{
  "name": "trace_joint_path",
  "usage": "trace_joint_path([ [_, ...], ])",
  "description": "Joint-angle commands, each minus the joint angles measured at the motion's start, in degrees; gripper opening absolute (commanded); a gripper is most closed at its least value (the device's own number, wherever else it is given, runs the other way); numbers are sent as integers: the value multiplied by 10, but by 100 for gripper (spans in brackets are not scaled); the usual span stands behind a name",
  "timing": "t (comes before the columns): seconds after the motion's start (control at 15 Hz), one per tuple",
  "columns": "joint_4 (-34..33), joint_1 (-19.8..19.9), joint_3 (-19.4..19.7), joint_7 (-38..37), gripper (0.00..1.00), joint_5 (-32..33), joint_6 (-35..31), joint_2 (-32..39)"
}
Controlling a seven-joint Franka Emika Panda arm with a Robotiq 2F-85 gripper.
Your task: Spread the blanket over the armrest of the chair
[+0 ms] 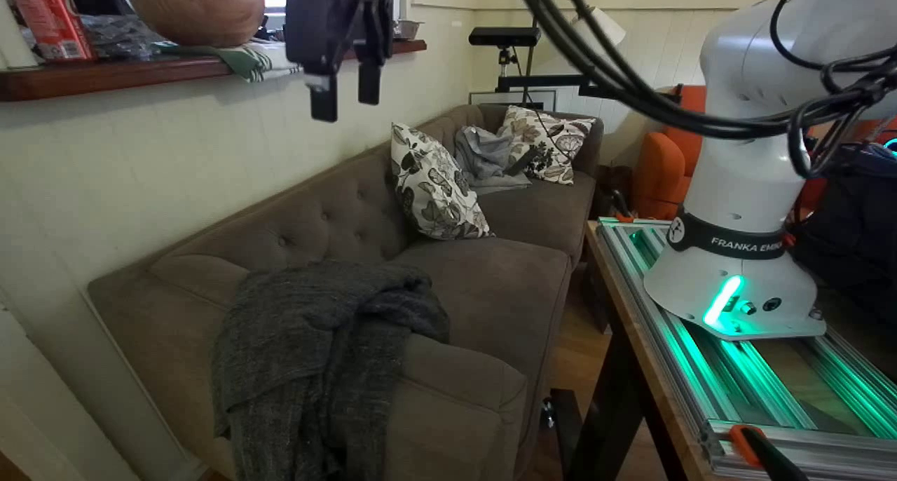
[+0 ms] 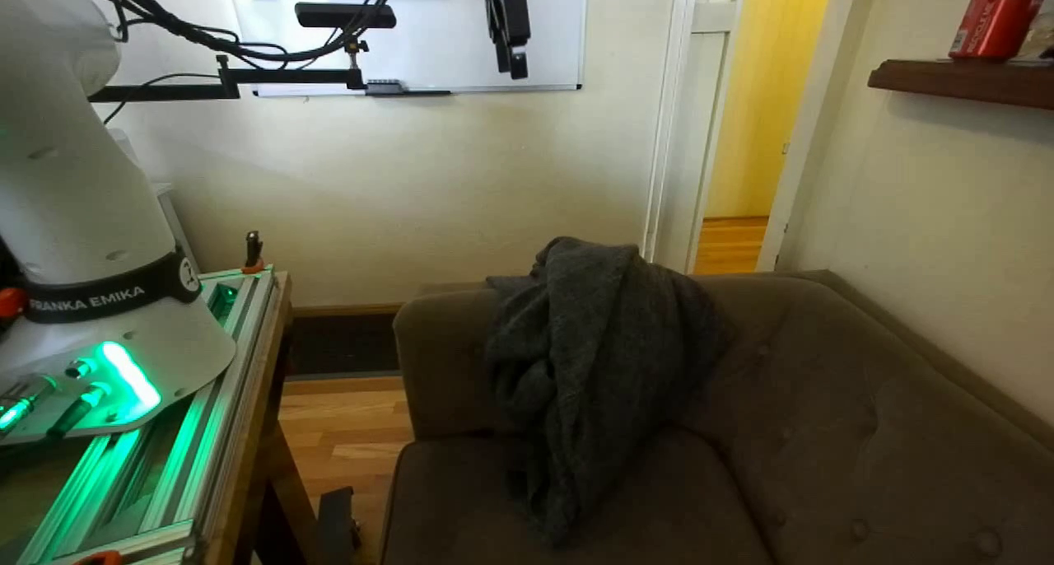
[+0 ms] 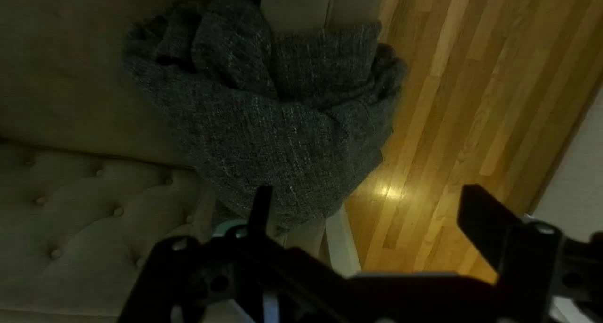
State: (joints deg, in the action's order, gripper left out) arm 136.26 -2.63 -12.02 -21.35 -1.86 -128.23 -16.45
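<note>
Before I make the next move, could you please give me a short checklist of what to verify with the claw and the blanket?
1. Claw open and empty: ok, jaws apart with nothing between them.
2. Claw clear of the blanket: ok, it hangs above without touching.
3. Blanket over the armrest: ok, it crosses the top and hangs down both sides.
4. Blanket spread smooth: not ok, it is bunched in folds and leaves part of the armrest bare.
5. Blanket's outer hem off the floor: cannot tell, it runs out of the picture in an exterior view.

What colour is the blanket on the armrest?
The blanket is dark grey, faintly mottled; it shows best in an exterior view.
</note>
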Motion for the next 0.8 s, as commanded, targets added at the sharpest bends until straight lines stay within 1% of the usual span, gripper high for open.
trace_joint_path([
  [0.0,6,-1,23,19,100,-6,-126,95],
  [0.13,7,-1,38,29,100,-12,-195,144],
  [0.33,3,-1,60,58,100,-28,-271,208],
  [0.47,-4,2,67,93,100,-57,-307,246],
  [0.6,-12,9,66,131,100,-90,-340,279],
  [0.67,-23,17,57,147,100,-130,-328,293],
  [0.73,3,1,74,111,100,-81,-322,261],
])
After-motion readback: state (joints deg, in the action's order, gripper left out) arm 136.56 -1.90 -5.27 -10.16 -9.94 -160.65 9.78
